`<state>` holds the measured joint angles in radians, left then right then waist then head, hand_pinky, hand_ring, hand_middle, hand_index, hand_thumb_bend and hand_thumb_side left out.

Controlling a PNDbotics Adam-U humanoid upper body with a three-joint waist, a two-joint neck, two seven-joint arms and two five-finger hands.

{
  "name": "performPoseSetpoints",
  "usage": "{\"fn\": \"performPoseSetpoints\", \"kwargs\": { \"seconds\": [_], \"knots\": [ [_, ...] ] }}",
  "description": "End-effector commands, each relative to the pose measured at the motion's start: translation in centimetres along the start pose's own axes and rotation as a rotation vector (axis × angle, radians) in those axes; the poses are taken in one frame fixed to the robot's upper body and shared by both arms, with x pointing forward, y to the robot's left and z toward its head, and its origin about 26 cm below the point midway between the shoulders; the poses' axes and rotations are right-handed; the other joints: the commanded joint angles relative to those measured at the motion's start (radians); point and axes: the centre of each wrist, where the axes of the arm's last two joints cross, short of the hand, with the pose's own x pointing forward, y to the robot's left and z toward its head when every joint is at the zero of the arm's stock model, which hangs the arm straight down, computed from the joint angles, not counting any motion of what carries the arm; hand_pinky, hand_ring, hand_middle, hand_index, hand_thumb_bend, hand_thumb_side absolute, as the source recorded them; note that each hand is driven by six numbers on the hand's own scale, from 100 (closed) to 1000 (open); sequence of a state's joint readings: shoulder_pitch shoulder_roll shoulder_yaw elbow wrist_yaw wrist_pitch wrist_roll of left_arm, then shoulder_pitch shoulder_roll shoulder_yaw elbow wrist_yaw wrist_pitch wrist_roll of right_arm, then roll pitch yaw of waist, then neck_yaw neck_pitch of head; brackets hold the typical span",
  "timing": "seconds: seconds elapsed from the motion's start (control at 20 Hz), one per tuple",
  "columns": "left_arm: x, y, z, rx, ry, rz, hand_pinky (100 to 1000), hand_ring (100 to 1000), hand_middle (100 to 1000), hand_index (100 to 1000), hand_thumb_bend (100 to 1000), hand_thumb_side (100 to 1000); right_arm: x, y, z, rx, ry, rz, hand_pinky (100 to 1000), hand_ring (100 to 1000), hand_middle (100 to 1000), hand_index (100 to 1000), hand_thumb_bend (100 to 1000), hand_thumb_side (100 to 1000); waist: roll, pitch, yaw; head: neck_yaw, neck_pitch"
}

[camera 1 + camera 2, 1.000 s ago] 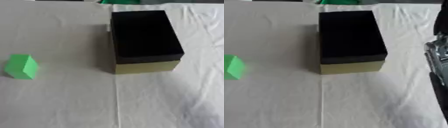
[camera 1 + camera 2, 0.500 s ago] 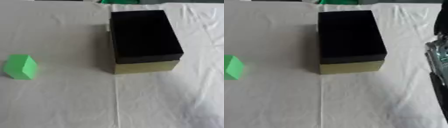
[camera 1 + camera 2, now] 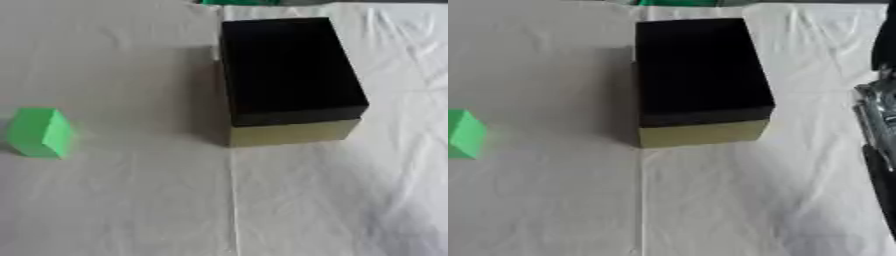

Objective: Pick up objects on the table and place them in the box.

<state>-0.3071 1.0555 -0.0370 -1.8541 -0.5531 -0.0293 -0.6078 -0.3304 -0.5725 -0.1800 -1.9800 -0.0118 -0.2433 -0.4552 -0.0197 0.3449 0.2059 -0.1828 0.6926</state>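
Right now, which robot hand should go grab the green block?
Probably the left. The green block lies at the table's left side, left of the box. Only part of the right arm shows, at the far right edge, across the box from it.

Soft, even light falls over the white-clothed surface (image 3: pixel 131 200), bright without any harsh glare. The box (image 3: pixel 284 75) throws a faint grey shadow toward nine o'clock, so the light comes from around three o'clock. The green block (image 3: pixel 39 132) has only a dim shadow at its base. Everything looks soft: edges smear, cloth wrinkles blur. The box's inside is flat black with no detail. At three o'clock in the right eye view, dark and silver robot parts (image 3: pixel 877 130) are hazy.
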Motion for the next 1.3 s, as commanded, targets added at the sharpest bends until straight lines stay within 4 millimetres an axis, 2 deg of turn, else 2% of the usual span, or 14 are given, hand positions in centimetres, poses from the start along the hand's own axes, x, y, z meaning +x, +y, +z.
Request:
{"fn": "performPoseSetpoints", "kwargs": {
  "seconds": [0.05,0.95,1.3],
  "knots": [
    [-0.7,0.7,-0.1,0.009,0.022,-0.047,786,842,841,927,690,438,0.7,0.0,-0.7,0.004,-0.03,-0.011,860,793,812,812,100,1000,0.004,-0.015,-0.003,0.005,0.004],
    [-2.2,0.6,-4.5,-0.021,-0.066,0.031,775,820,837,912,674,410,0.8,0.4,-0.7,0.01,-0.021,-0.037,861,793,812,811,100,1000,0.008,-0.002,-0.023,0.024,-0.007],
    [-1.9,1.5,-5.8,-0.02,-0.108,0.019,776,828,843,909,641,397,0.8,0.6,-0.7,0.012,-0.02,-0.048,861,793,812,811,100,1000,0.015,0.006,-0.031,0.029,-0.016]
  ]
}}
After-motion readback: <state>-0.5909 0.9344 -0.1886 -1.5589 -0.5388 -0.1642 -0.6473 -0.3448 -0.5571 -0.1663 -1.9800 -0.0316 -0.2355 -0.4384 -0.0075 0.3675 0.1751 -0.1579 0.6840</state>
